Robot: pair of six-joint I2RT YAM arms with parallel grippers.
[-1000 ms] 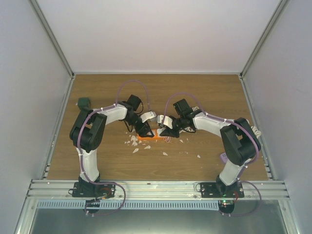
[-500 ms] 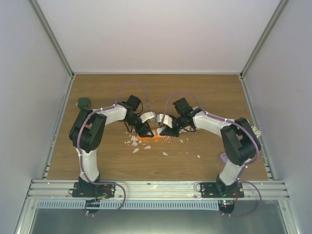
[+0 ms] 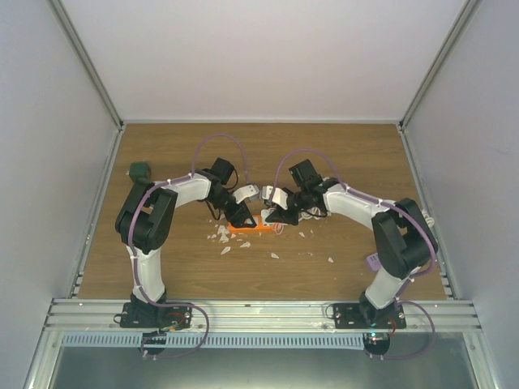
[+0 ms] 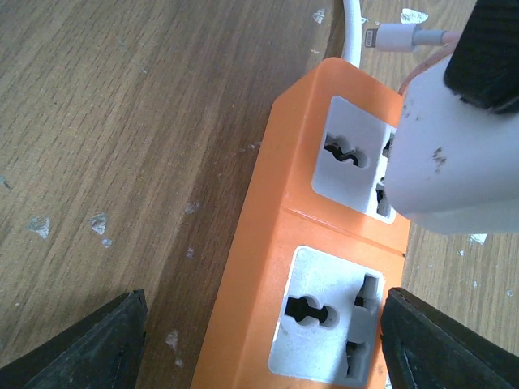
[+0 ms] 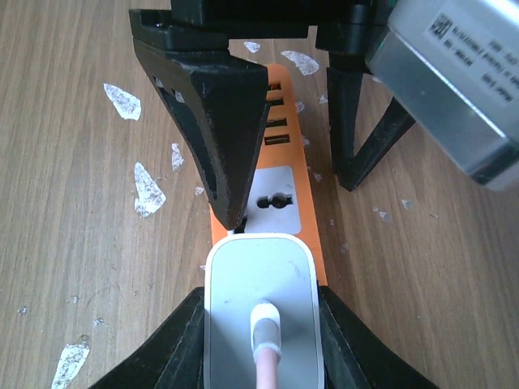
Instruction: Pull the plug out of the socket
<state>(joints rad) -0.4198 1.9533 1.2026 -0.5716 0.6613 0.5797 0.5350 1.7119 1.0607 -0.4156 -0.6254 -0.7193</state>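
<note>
i've got the right gripper [image 5: 261, 328] clamped on the white charger plug [image 5: 259, 271] just above the orange power strip [image 4: 263, 215]; the left gripper [image 4: 268, 332] straddles the strip, jaws apart.

Overhead camera looks down; close wrist views share the socket strip [image 4: 253, 267].
</note>
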